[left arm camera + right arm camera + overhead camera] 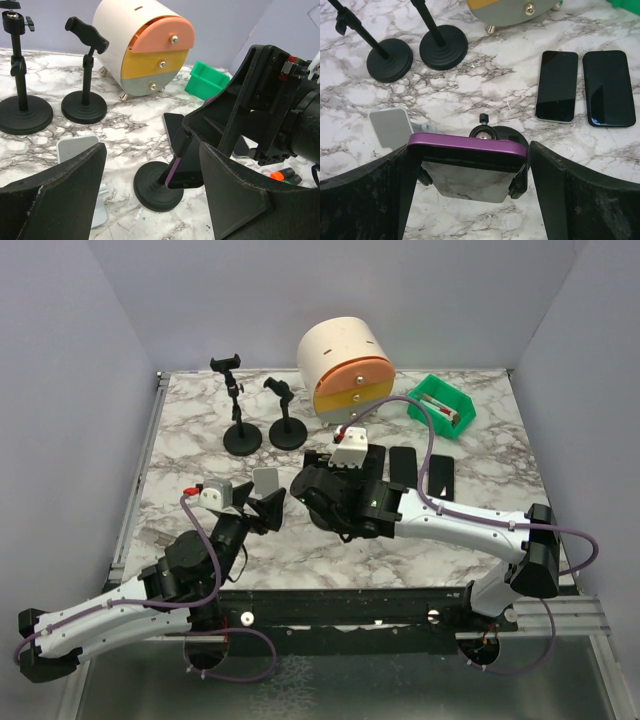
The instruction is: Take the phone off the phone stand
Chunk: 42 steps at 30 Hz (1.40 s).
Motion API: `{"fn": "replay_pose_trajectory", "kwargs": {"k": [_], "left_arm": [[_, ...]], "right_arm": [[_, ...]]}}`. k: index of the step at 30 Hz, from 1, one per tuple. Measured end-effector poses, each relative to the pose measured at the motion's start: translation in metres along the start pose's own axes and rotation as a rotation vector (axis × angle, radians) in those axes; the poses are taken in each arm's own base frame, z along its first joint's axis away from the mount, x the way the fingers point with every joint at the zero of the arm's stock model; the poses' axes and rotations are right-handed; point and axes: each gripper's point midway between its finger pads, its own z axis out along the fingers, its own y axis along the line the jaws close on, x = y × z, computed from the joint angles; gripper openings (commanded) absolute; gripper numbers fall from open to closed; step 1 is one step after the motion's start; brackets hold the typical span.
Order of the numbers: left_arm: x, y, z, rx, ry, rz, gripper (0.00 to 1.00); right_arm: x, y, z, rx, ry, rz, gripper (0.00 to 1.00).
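Note:
The phone (467, 148), dark with a purple edge, sits in the clamp of a black phone stand whose round base (157, 187) rests on the marble table. My right gripper (468, 150) reaches down over it, and its fingers (547, 185) are closing on the phone's two sides beside the clamp arms. In the top view the right gripper (322, 495) hides the phone. The left wrist view shows the phone (186, 167) edge-on and tilted, under the right gripper's black body. My left gripper (152, 147) is open and empty, high and just left of the stand; it also shows in the top view (262, 502).
A small grey stand (265, 480) is between the grippers. Two empty black stands (242, 435) (288, 430) are behind. A cylindrical drawer unit (345, 365) and a green bin (441, 405) are at the back. Two phones (557, 85) (609, 87) lie flat to the right.

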Motion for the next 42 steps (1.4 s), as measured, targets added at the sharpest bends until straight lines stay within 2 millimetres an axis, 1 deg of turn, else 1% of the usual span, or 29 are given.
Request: {"fn": "replay_pose_trajectory", "kwargs": {"k": [10,16,17,20,22,24,25,26,28,30,33,36,39,42], "left_arm": [[0.002,-0.001,0.001,-0.001,0.006,-0.005,0.77],[0.003,-0.001,0.001,-0.002,0.009,-0.006,0.77],[0.003,-0.001,0.001,-0.002,0.01,-0.005,0.77],[0.006,-0.001,0.002,-0.003,0.019,0.002,0.77],[0.008,-0.002,0.002,-0.001,0.025,0.008,0.77],[0.011,-0.004,0.003,0.008,0.034,0.019,0.77],[0.013,-0.006,0.004,0.016,0.04,0.027,0.77],[0.015,-0.009,0.004,0.029,0.049,0.038,0.78],[0.02,-0.015,0.006,0.058,0.064,0.061,0.79],[0.029,-0.028,0.008,0.119,0.087,0.092,0.79],[0.043,-0.048,0.011,0.216,0.121,0.124,0.8],[0.056,-0.074,0.011,0.341,0.152,0.142,0.81],[0.073,-0.098,0.012,0.454,0.202,0.174,0.82],[0.085,-0.114,0.014,0.519,0.232,0.202,0.79]], "right_arm": [[-0.002,0.006,0.003,-0.026,-0.006,-0.016,0.75],[-0.003,0.004,0.007,-0.031,-0.016,-0.014,0.56],[-0.003,0.004,0.008,-0.034,-0.018,-0.018,0.52],[-0.004,0.003,0.007,-0.055,-0.02,-0.037,0.37],[-0.003,0.001,0.003,-0.088,-0.02,-0.068,0.25],[-0.003,-0.007,-0.002,-0.131,-0.02,-0.104,0.11],[-0.004,-0.011,-0.006,-0.158,-0.022,-0.12,0.02],[-0.005,-0.016,-0.011,-0.183,-0.025,-0.137,0.01],[-0.007,-0.029,-0.02,-0.218,-0.027,-0.188,0.0],[-0.011,-0.035,-0.027,-0.246,-0.025,-0.234,0.0],[-0.014,-0.038,-0.034,-0.291,-0.015,-0.296,0.0],[-0.009,-0.04,-0.039,-0.332,0.017,-0.36,0.0],[-0.007,-0.038,-0.045,-0.372,0.04,-0.395,0.0],[-0.007,-0.037,-0.047,-0.389,0.045,-0.402,0.0]]}}
